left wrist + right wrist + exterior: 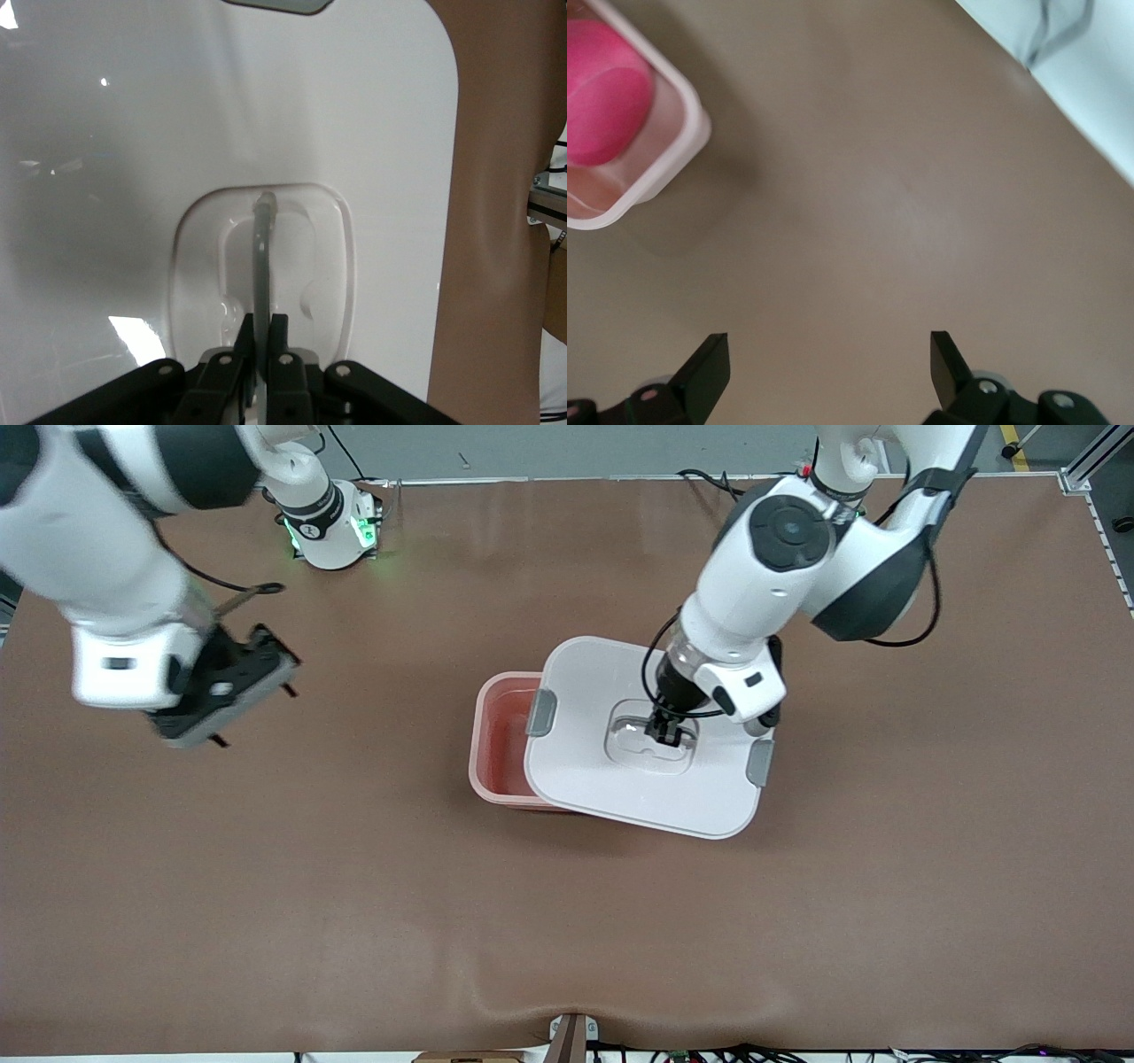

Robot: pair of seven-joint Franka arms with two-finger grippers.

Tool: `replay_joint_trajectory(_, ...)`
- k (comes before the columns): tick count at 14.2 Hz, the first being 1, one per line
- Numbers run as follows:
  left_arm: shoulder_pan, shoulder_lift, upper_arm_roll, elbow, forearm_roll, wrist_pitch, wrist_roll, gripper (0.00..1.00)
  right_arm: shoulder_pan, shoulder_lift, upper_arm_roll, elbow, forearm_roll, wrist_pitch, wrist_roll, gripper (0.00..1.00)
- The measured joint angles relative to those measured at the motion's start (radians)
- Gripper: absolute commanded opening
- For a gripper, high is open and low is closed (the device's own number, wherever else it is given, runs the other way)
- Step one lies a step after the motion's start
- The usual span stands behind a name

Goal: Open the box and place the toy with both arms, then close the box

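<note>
1. Nearest the front camera, the white lid (pixel 642 766) is seen held askew in the air above the box (pixel 500 740), hiding most of it; grey clips sit on two of its edges.
2. Its clear handle (pixel 262 257) is pinched by the left gripper (pixel 664 729), fingers (pixel 282 341) pressed together on it.
3. The box is a translucent pink tub at mid-table, its end toward the right arm uncovered.
4. The toy (pixel 602 97), hot pink, is seen inside the box in the right wrist view.
5. The right gripper (pixel 252 691) hangs over bare table toward the right arm's end, fingers (pixel 709 367) spread wide, holding nothing.
6. The table (pixel 354 912) is covered in brown matting; grey floor is seen past its edge.
</note>
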Motion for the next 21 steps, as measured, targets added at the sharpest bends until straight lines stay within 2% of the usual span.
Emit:
replay_joint_trajectory(2, -0.037, 0.027, 0.000, -0.003, 0.036, 0.040, -0.098, 0.00, -0.052, -0.038, 0.012, -0.018, 0.007, -0.057, 0.128, 1.00)
replay_joint_trajectory(5, -0.096, 0.078, 0.000, -0.006, 0.152, 0.093, -0.259, 0.00, -0.120, -0.075, 0.051, -0.029, 0.026, -0.089, 0.290, 1.00)
replay_joint_trajectory(8, -0.150, 0.129, 0.000, -0.007, 0.242, 0.122, -0.383, 0.00, -0.221, -0.095, 0.065, -0.031, 0.032, -0.089, 0.321, 1.00)
replay_joint_trajectory(11, -0.183, 0.152, 0.000, -0.007, 0.266, 0.145, -0.433, 0.00, -0.321, -0.107, 0.065, -0.032, 0.040, -0.092, 0.325, 1.00)
replay_joint_trajectory(15, -0.214, 0.187, 0.000, -0.008, 0.345, 0.154, -0.504, 0.00, -0.342, -0.123, 0.068, -0.036, 0.041, -0.104, 0.425, 1.00)
replay_joint_trajectory(21, -0.223, 0.212, 0.001, -0.020, 0.353, 0.180, -0.506, 0.00, -0.365, -0.136, 0.065, -0.039, 0.041, -0.153, 0.443, 1.00)
